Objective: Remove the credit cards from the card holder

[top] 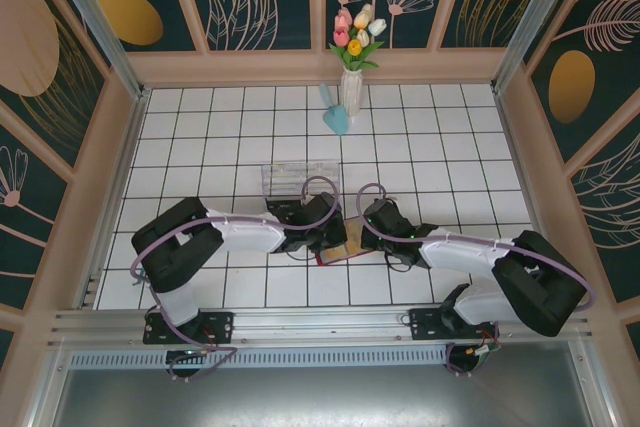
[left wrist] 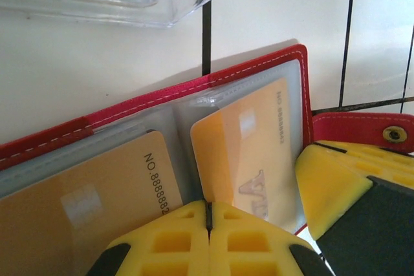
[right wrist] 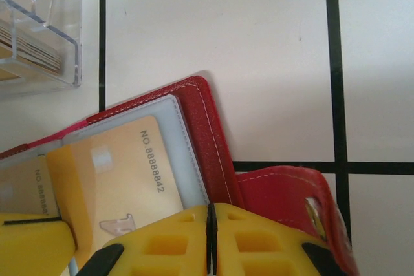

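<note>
- Top view: card holder (top: pixel 343 244) lies open and flat on the white tiled desk (top: pixel 200 127) between both arms. Clear box (top: pixel 300 179) sits just beyond; patterned walls enclose.
- Left wrist: left fingers (left wrist: pixel 194 231) pressed together at the pocket fold. Gold card (left wrist: pixel 252 140) looks stiff and slick; best pinched by an exposed edge.
- Right wrist: right fingers (right wrist: pixel 223 231) closed beside the snap tab (right wrist: pixel 284 192). Holder looks soft and light, likely to slide unless pinned.

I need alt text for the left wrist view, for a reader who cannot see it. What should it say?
A red card holder lies open on white tiles, gold cards in its clear pockets. The left gripper, yellow, is shut at the cards' near edge; a clear plastic box lies beyond.
</note>
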Available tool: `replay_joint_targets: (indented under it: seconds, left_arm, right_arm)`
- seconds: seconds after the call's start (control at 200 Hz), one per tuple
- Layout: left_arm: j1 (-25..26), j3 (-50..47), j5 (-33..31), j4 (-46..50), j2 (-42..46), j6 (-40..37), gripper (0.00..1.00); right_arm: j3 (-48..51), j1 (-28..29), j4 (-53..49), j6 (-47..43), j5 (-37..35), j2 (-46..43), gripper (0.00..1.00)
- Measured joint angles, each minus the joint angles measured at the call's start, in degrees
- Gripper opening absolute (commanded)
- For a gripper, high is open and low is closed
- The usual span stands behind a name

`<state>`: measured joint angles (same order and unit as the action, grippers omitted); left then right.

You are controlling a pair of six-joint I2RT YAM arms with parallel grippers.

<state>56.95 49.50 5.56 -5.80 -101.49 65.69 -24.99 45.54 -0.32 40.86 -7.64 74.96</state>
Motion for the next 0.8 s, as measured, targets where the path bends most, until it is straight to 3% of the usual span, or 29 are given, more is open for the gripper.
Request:
replay_joint_targets:
  seconds: [0.365, 0.53, 0.801]
  left_arm:
    - [-0.37, -2.71, 0.02, 0.81, 4.74, 0.22, 0.0]
    - [-0.37, -2.84, 1.75, -1.62, 4.81, 0.02, 0.18]
    - [-0.37, -1.33, 3.34, -3.26, 3.15, 0.39, 0.17]
  right_arm:
    - [-0.07, 0.0, 0.15, 0.17, 0.0, 0.22, 0.11]
    - [-0.13, 0.0, 0.33, 0.17, 0.0, 0.44, 0.11]
    - [-0.24, 0.0, 0.39, 0.17, -0.2, 0.59, 0.11]
